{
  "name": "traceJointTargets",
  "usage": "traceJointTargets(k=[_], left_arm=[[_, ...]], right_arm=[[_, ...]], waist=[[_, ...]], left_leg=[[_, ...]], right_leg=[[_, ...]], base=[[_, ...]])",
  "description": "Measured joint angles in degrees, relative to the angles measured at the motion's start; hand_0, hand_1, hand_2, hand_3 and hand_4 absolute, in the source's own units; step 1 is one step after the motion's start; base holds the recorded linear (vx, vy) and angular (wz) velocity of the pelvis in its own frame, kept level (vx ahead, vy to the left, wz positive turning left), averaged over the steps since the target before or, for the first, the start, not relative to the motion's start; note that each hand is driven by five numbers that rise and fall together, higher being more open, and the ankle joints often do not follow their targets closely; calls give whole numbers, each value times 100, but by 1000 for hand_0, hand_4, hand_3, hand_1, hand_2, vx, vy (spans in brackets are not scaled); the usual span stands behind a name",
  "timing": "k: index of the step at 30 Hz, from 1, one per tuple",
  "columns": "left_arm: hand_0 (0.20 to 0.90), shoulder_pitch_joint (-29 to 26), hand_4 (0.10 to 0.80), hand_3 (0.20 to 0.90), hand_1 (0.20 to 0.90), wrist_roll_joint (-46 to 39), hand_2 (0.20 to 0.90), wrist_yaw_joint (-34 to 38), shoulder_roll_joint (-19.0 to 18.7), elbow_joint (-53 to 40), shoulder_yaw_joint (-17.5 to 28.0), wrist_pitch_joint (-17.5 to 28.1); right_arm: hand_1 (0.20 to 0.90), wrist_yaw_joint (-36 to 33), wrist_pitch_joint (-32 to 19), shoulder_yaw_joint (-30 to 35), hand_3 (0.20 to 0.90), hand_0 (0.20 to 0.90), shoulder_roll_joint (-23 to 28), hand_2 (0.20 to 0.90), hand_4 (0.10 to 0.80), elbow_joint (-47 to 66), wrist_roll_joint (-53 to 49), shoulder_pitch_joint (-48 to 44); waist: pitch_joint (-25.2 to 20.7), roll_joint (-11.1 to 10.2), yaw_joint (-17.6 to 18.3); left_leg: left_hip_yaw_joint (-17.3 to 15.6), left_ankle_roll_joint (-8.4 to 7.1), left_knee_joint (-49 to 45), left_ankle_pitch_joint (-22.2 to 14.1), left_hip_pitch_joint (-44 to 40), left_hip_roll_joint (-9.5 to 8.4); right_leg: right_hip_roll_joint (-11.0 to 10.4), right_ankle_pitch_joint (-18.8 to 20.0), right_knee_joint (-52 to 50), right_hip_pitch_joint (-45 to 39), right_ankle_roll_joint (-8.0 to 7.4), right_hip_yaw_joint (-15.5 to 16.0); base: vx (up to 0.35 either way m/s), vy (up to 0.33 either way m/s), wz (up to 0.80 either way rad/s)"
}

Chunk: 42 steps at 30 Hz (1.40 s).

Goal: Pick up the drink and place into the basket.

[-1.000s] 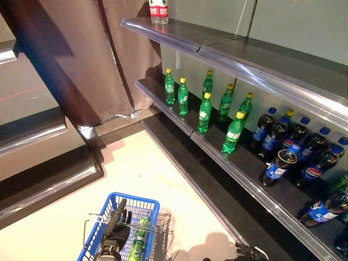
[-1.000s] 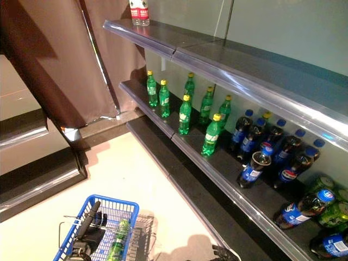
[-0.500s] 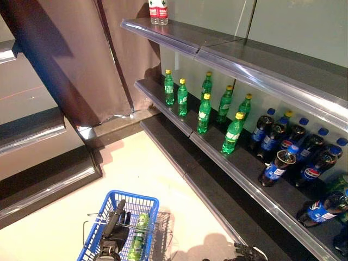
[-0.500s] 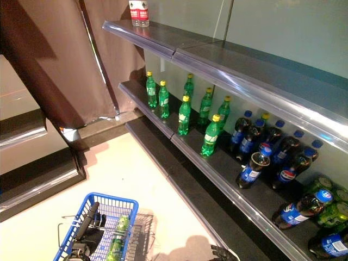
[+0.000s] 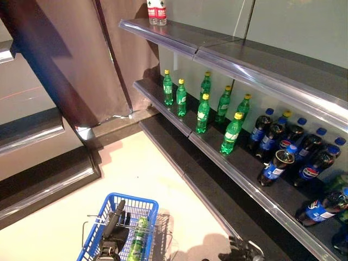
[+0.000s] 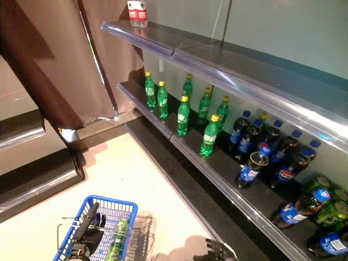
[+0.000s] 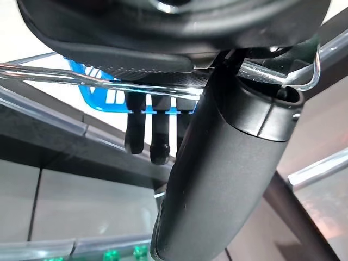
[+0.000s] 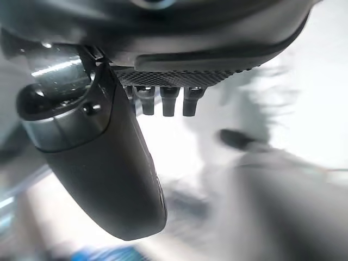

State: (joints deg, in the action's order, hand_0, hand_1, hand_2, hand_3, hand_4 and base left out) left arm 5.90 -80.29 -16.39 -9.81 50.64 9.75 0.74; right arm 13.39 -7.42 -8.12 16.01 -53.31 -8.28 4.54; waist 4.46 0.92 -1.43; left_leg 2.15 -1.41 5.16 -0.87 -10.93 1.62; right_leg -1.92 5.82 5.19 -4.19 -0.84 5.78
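1. One green drink bottle lies lengthwise inside the blue basket, just beside the robot's left hand, on the side toward the shelves.
2. The left hand is at the basket's wire handle. Its wrist view shows the wire running across the palm, with the thumb on one side and the fingers pointing straight past it on the other. They do not look curled round the wire, though the grip itself is hard to make out.
3. The right hand shows only at the bottom edge of the head views, low and away from the basket, near the base of the shelving. In its wrist view the fingers are short dark stubs beside the thumb, with nothing between them; how far they are bent I cannot tell.
4. Beyond both hands, a dark middle shelf holds a row of upright green bottles with yellow caps, then dark cola bottles with blue caps.
5. An upper shelf above carries clear bottles with red labels at its far end.
6. Only the head views show the basket's contents. Only the left wrist view shows the handle against the palm, plus a strip of blue basket wall.
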Motion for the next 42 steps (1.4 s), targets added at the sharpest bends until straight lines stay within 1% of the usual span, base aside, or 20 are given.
traceJointTargets(k=[1,2,4,5,8,10,14,19,26,28,31,33,34,36,37,38,40,41,42], left_arm=[[300,41,100,200,300,0,300,0,3,-8,-14,8],[300,102,100,200,300,3,300,0,11,-11,-17,12],[300,176,100,200,300,14,300,4,41,-22,-24,19],[300,197,100,200,300,21,300,5,46,-33,-24,21],[300,402,100,200,300,62,300,138,87,-308,-55,21],[300,445,100,200,300,71,300,238,110,-462,-58,22],[300,451,100,200,300,71,300,376,135,-638,-54,51],[300,451,100,200,300,108,300,455,176,-710,4,55],[300,515,100,200,300,325,300,468,204,-880,43,-32],[300,516,100,200,300,342,300,468,205,-916,45,-83],[300,524,100,200,300,382,300,468,206,-917,48,-100],[300,544,100,200,300,423,300,467,206,-917,58,-113],[300,557,100,200,300,470,300,466,205,-919,65,-131],[300,573,100,200,300,495,300,464,199,-919,69,-142],[300,578,100,200,300,498,300,464,192,-920,71,-156],[300,580,100,200,300,510,300,461,192,-923,65,-163],[300,566,100,200,300,535,300,460,189,-923,61,-168],[300,558,100,200,300,545,300,459,189,-923,54,-168],[300,512,100,200,300,568,300,459,189,-924,35,-181]], right_arm=[[900,57,25,-44,900,900,-7,900,800,381,-97,24],[900,170,41,-129,900,900,0,900,800,989,-198,73],[900,313,80,-165,900,900,-8,900,800,1718,-340,102],[900,330,80,-179,900,900,-6,900,800,1872,-365,105],[900,430,74,-204,900,900,7,900,800,2899,-465,124],[900,430,48,-204,900,900,21,900,800,3281,-469,118],[900,429,-60,-191,900,900,127,900,800,3771,-536,115],[900,421,-80,-129,900,900,230,900,800,3910,-571,118],[900,366,-81,172,900,900,254,900,800,4224,-599,221],[900,316,-90,270,900,900,258,900,800,4314,-787,302],[900,271,-92,397,900,900,259,900,800,4340,-1065,428],[900,271,-92,484,900,900,263,900,800,4352,-1100,539],[900,274,-93,565,900,900,266,900,800,4374,-1157,657],[900,276,-101,690,900,900,285,900,800,4382,-1230,863],[900,276,-101,729,900,900,301,900,800,4386,-1274,938],[900,274,-99,791,900,900,353,900,800,4385,-1349,1026],[900,271,-99,802,900,900,455,900,800,4397,-1444,1041],[900,268,-95,815,900,900,465,900,800,4413,-1444,1048],[900,258,-91,857,900,900,465,900,800,4518,-1444,1103]], waist=[[1,1,27],[3,4,70],[2,2,107],[2,2,110],[-1,-7,136],[-4,-15,126],[-5,-20,112],[0,-18,104],[53,-42,160],[76,-56,159],[151,-98,213],[183,-107,238],[201,-132,344],[257,-160,466],[281,-163,517],[292,-175,638],[320,-191,804],[322,-188,826],[333,-199,926]], left_leg=[[-1,0,0,0,-1,-1],[-7,0,1,0,0,-1],[-6,1,2,-1,6,-2],[-6,1,2,-1,9,-3],[-3,1,2,-1,33,-3],[0,1,1,-1,53,-4],[9,0,-3,0,112,-8],[14,1,-1,-2,119,-14],[-48,2,-14,-3,108,-17],[-168,7,-37,-7,98,-25],[-472,34,-38,-35,27,-78],[-618,52,-36,-57,-24,-67],[-693,63,-35,-66,-37,-95],[-907,91,-34,-85,-83,-122],[-962,105,-30,-95,-101,-133],[-1089,122,-30,-111,-107,-154],[-1253,149,-33,-130,-104,-197],[-1295,157,-33,-136,-104,-204],[-1426,169,-37,-156,-129,-224]], right_leg=[[1,0,0,0,-2,-1],[1,0,0,3,-4,-7],[0,-5,0,8,-11,-6],[0,-5,0,11,-11,-6],[-3,-12,-1,34,-22,4],[-5,-15,-1,53,-26,10],[-10,-15,-1,103,-35,21],[-18,-24,-1,105,-47,28],[-11,-10,-2,151,-54,-28],[4,30,-2,217,-54,-164],[55,117,-2,285,-70,-474],[48,148,-1,288,-82,-576],[63,165,-1,336,-96,-651],[54,197,-1,357,-110,-843],[54,213,-1,362,-119,-941],[37,235,-1,418,-150,-976],[55,299,-1,501,-177,-1137],[55,314,-1,521,-184,-1186],[75,366,-1,552,-223,-1317]], base=[[0,0,0],[0,0,0],[0,0,0],[0,0,0],[0,0,0],[0,0,0],[0,0,0],[0,0,0],[2,2,-5],[-14,6,-32],[-12,19,-51],[-11,22,-41],[-14,25,-38],[-11,26,-49],[-5,31,-55],[-7,35,-52],[-6,29,-48],[-3,25,-49],[-2,23,-40]])
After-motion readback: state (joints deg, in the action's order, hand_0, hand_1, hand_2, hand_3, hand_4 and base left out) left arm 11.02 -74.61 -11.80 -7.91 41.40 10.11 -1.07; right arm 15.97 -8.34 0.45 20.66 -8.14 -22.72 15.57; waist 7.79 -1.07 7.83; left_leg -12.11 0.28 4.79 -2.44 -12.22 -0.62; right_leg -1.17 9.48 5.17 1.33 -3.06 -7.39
